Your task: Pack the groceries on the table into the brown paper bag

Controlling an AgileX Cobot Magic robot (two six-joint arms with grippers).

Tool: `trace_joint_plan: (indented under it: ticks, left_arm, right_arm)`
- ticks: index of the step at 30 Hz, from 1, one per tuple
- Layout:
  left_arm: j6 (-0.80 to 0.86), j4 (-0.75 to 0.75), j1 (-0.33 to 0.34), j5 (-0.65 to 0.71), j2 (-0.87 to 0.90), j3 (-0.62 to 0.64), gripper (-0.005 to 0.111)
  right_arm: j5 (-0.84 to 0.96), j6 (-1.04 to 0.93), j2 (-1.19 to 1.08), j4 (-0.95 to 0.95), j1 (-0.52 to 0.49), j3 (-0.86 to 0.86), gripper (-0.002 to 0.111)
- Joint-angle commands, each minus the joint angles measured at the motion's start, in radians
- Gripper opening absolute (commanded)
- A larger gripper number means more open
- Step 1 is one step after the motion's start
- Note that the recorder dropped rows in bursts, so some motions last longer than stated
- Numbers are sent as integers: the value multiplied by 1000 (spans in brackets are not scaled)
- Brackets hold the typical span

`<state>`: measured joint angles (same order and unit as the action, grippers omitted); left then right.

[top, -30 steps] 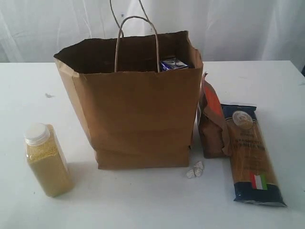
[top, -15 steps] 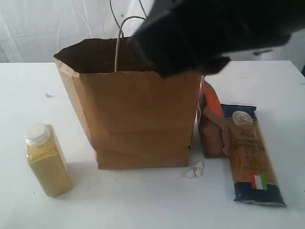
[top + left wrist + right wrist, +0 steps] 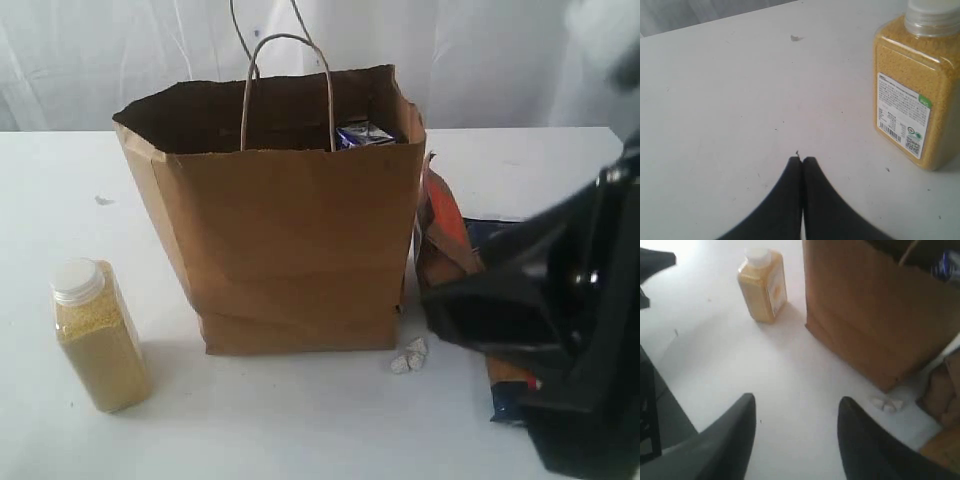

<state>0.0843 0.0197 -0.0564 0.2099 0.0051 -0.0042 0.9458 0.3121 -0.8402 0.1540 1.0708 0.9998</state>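
Tall brown kraft-paper bag (image 3: 300,250) upright on white surface (image 3: 60,200), mouth open, small blue-white carton (image 3: 362,133) peeking inside. Left end effector (image 3: 802,161) closed, empty; right end effector (image 3: 796,402) open, empty.

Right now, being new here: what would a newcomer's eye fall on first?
The brown paper bag stands upright at centre, a blue-white carton showing at its open top. A dark, blurred arm fills the exterior view's lower right, covering most of the spaghetti pack. A yellow-grain bottle stands left of the bag.
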Motion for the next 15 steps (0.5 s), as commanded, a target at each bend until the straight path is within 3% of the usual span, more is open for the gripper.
trace_joint_plan:
  ticks: [1, 8, 11, 15]
  left_arm:
    - [-1, -10, 4, 0, -5, 4, 0]
    - [-1, -10, 4, 0, -5, 4, 0]
    - [-1, -10, 4, 0, -5, 4, 0]
    - [-1, -10, 4, 0, -5, 4, 0]
  right_arm:
    - [-11, 201, 13, 129, 4, -125, 47]
    - [-50, 469, 11, 309, 4, -301, 47]
    - [-122, 700, 11, 405, 4, -382, 47]
    - [-191, 905, -12, 505, 4, -429, 36]
